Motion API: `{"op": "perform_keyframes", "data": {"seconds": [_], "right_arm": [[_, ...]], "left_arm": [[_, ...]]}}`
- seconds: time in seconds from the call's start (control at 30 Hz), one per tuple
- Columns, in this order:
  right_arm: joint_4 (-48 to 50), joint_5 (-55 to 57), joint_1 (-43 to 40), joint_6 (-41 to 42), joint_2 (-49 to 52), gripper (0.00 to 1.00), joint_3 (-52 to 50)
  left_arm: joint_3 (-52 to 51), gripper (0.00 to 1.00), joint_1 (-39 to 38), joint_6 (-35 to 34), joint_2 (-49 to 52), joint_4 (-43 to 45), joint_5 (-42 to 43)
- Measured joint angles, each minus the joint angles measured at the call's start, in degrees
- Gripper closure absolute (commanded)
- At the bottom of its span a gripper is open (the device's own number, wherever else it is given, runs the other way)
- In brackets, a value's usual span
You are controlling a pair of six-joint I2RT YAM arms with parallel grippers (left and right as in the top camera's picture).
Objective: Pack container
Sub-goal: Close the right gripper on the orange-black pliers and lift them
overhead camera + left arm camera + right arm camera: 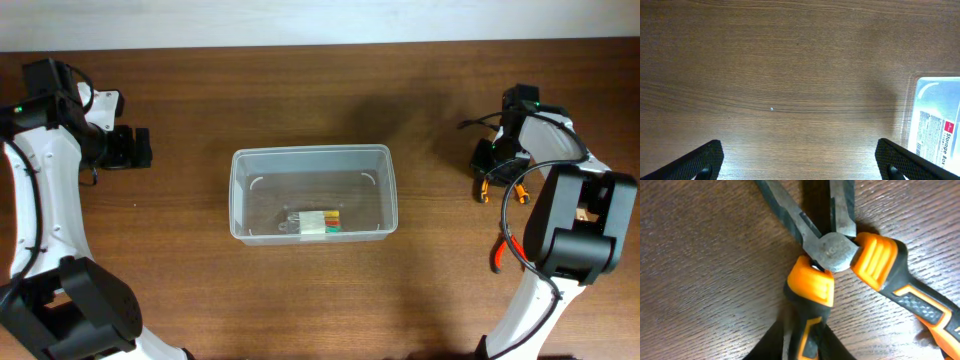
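The clear plastic container stands at the table's middle, and a small clear case of coloured bits lies inside it near the front wall. At the far right lie pliers with orange and black handles, their steel jaws spread. My right gripper is shut on one handle, a finger on each side; the other handle runs off to the lower right. In the overhead view the right gripper sits over the pliers. My left gripper is open at the far left, over bare wood. The container's corner shows at the left wrist view's right edge.
A red-orange handle tip shows beside the right arm's lower link; I cannot tell what it belongs to. The wooden table spreads around the container, with its back edge along the top of the overhead view.
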Motion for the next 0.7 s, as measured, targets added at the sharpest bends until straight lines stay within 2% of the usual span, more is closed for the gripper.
{"op": "perform_keyframes", "data": {"seconds": [0.4, 0.7], "right_arm": [[-2.3, -0.2, -0.1, -0.1, 0.2, 0.86, 0.7], [-11.9, -0.5, 0.2, -2.3, 1.5, 0.85, 13.8]], "left_arm": [[0.0, 0.01, 0.0, 0.0, 0.0, 0.0, 0.0], [0.0, 0.01, 0.0, 0.0, 0.0, 0.0, 0.0]]}}
